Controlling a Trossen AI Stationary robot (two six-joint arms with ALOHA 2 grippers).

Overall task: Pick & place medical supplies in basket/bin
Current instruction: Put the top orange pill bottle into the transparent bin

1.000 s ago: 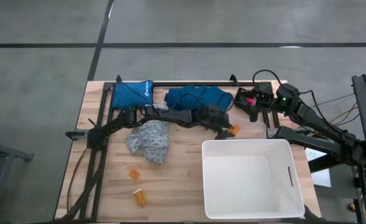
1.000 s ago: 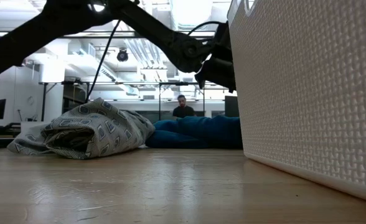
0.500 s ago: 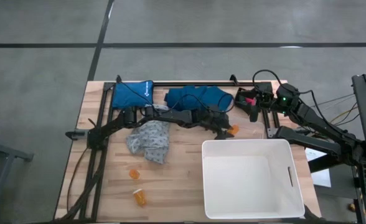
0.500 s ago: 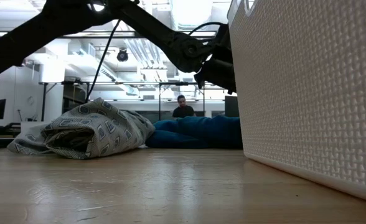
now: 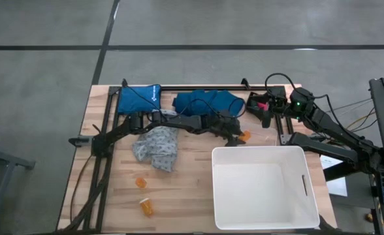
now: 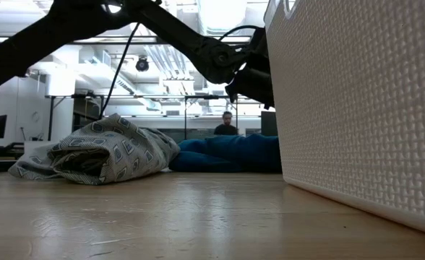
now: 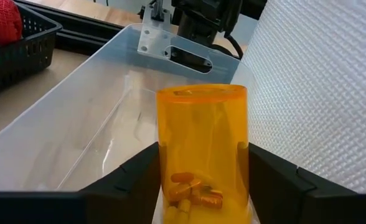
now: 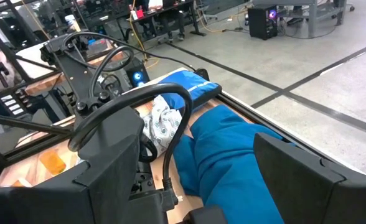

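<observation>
The wooden counter (image 5: 192, 163) stands on a grey concrete floor, and the low view looks across it into a bright workshop where a person (image 6: 227, 124) sits far behind.

An orange pill bottle (image 7: 201, 149), with a few capsules at its bottom, is upright between the two fingers of the left gripper (image 5: 239, 136), which is clamped on it. The gripper holds it just outside the far edge of the white tub (image 5: 306, 186), probably so that the bottle can be carried over the wall and let go inside. The tub is in the near right part of the counter, and nothing can be seen inside it yet.

The wall of the tub stands right beside the bottle and is the main thing in the way; the arm must likely rise to clear its rim. A clear plastic tray (image 7: 77, 130) lies beyond the bottle.

The right gripper (image 5: 265, 111) waits at the far right corner with its fingers apart, and something pink shows beside it.

Two more pill bottles (image 5: 142, 183) lie on the near left part of the counter. The grey patterned garment (image 5: 156, 147) is crumpled under the left arm, the dark teal garment (image 5: 205, 103) lies at the far edge, and a blue pouch (image 5: 138, 99) is to its left.
</observation>
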